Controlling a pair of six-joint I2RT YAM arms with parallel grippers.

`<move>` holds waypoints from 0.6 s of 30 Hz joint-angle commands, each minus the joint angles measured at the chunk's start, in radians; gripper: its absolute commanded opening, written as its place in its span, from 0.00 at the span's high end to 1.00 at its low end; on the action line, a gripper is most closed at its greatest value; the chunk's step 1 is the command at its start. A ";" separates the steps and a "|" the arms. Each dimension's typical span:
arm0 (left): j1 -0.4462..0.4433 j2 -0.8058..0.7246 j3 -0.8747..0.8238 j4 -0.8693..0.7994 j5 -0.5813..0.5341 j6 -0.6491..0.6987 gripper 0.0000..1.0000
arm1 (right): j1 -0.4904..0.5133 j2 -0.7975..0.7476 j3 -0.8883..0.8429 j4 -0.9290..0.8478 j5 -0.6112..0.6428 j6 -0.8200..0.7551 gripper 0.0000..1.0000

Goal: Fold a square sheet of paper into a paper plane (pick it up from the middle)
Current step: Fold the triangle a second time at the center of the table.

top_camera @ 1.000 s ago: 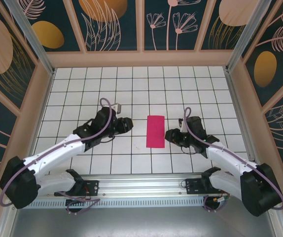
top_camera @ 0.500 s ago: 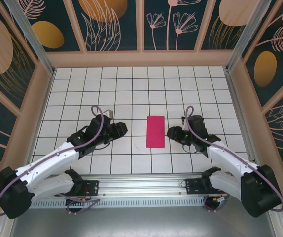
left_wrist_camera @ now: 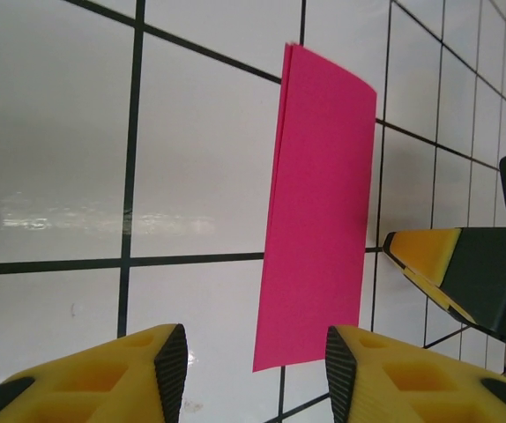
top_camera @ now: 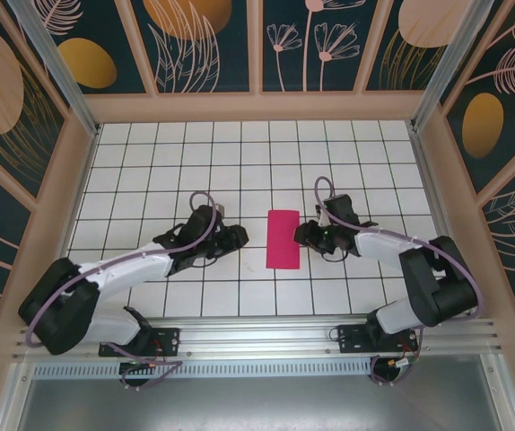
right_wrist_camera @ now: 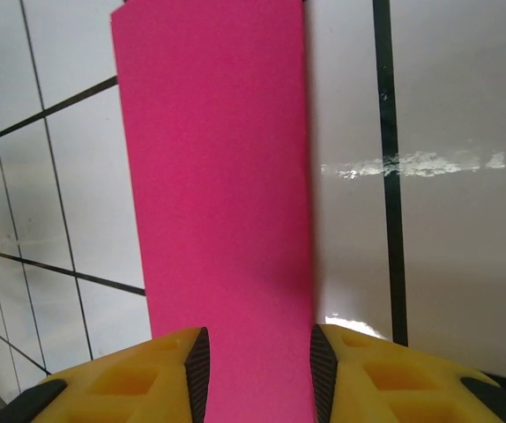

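The square sheet of paper (top_camera: 283, 239) lies flat on the white tiled table as a narrow magenta rectangle, folded in half. My left gripper (top_camera: 240, 238) is raised above the table just left of it, jaws open with bare tile between them. In the left wrist view the paper (left_wrist_camera: 323, 211) lies ahead, between and beyond that gripper's (left_wrist_camera: 253, 352) yellow fingers. My right gripper (top_camera: 301, 237) is at the paper's right edge. In the right wrist view this gripper (right_wrist_camera: 257, 361) stands open over the paper (right_wrist_camera: 218, 176), which runs under the gap between the pads.
A yellow finger of the right gripper (left_wrist_camera: 465, 264) shows close to the paper's right side in the left wrist view. Wooden walls with patterned panels (top_camera: 257, 45) enclose the tiled table (top_camera: 257, 153). The arm bases stand on a metal rail (top_camera: 257, 337) at the near edge.
My left gripper has moved down, still left of the paper. The right gripper has shifted left and up onto the paper's right edge. The paper has not moved.
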 commanded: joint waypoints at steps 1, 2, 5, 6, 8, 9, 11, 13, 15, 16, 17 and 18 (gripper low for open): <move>-0.004 0.064 0.055 0.080 0.051 -0.016 0.52 | -0.008 0.039 0.047 0.029 -0.046 -0.024 0.62; -0.004 0.084 0.064 0.086 0.060 -0.017 0.52 | -0.007 0.043 0.056 0.020 -0.053 -0.027 0.62; -0.004 0.129 0.091 0.101 0.080 -0.019 0.51 | -0.009 0.032 0.073 -0.014 -0.014 -0.030 0.62; -0.004 0.142 0.096 0.107 0.081 -0.015 0.52 | -0.011 0.028 0.074 -0.019 -0.005 -0.031 0.62; -0.004 0.168 0.102 0.122 0.074 -0.018 0.51 | -0.010 0.029 0.077 -0.024 -0.014 -0.035 0.62; -0.004 0.185 0.101 0.140 0.077 -0.024 0.51 | -0.011 0.034 0.078 -0.023 -0.025 -0.038 0.62; -0.004 0.218 0.102 0.179 0.091 -0.037 0.51 | -0.011 0.042 0.077 -0.018 -0.044 -0.037 0.62; -0.004 0.253 0.115 0.211 0.113 -0.051 0.51 | -0.011 0.048 0.074 -0.016 -0.043 -0.036 0.62; -0.004 0.277 0.134 0.212 0.119 -0.059 0.51 | -0.012 0.057 0.074 -0.017 -0.044 -0.041 0.62; -0.004 0.288 0.146 0.210 0.121 -0.059 0.52 | -0.014 0.066 0.074 -0.018 -0.045 -0.041 0.62; -0.003 0.296 0.154 0.209 0.125 -0.059 0.51 | -0.014 0.075 0.075 -0.020 -0.039 -0.041 0.62; -0.004 0.304 0.162 0.206 0.126 -0.056 0.51 | -0.014 0.079 0.075 -0.024 -0.021 -0.036 0.63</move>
